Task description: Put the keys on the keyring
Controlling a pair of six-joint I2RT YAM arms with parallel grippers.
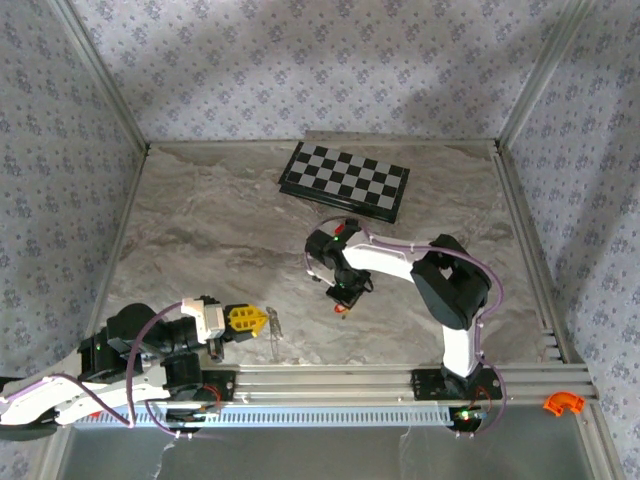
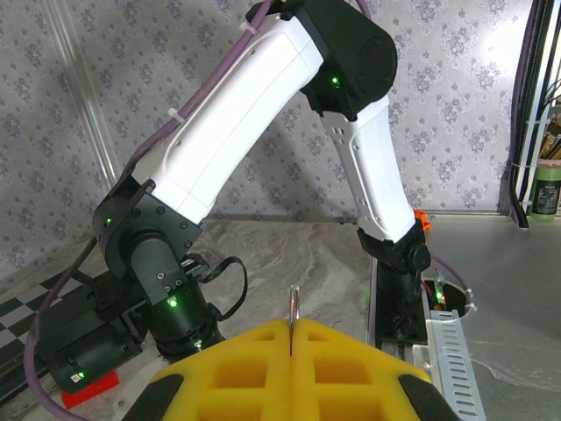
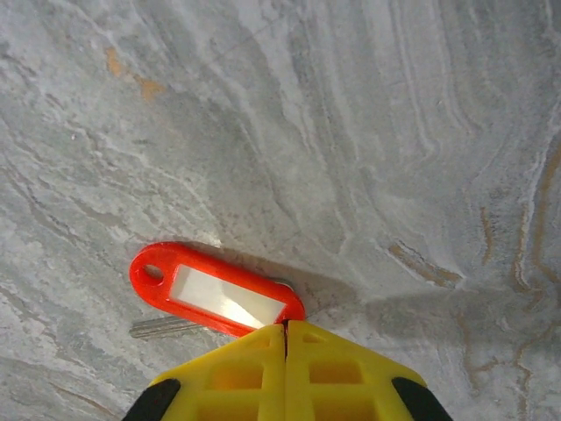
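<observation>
The keys [image 3: 210, 294] lie flat on the marble table: a red-orange plastic tag with a white label window, and a silvery blade [image 3: 162, 328] poking out beneath it. My right gripper [image 3: 285, 326] is shut, its yellow tips pinching the tag's near end. From above, the right gripper [image 1: 343, 300] points down at the keys [image 1: 340, 309] in the middle of the table. My left gripper [image 2: 291, 326] is shut on the keyring [image 2: 294, 303], a thin silvery loop seen edge-on and standing upright. The left gripper [image 1: 266, 320] holds the keyring [image 1: 273, 325] high at the front left.
A folded chessboard [image 1: 345, 180] lies at the back of the table. An aluminium rail [image 1: 330, 385] runs along the front edge, with an orange piece [image 1: 562, 403] beyond its right end. The right arm [image 2: 263, 114] looms close in front of the left wrist camera.
</observation>
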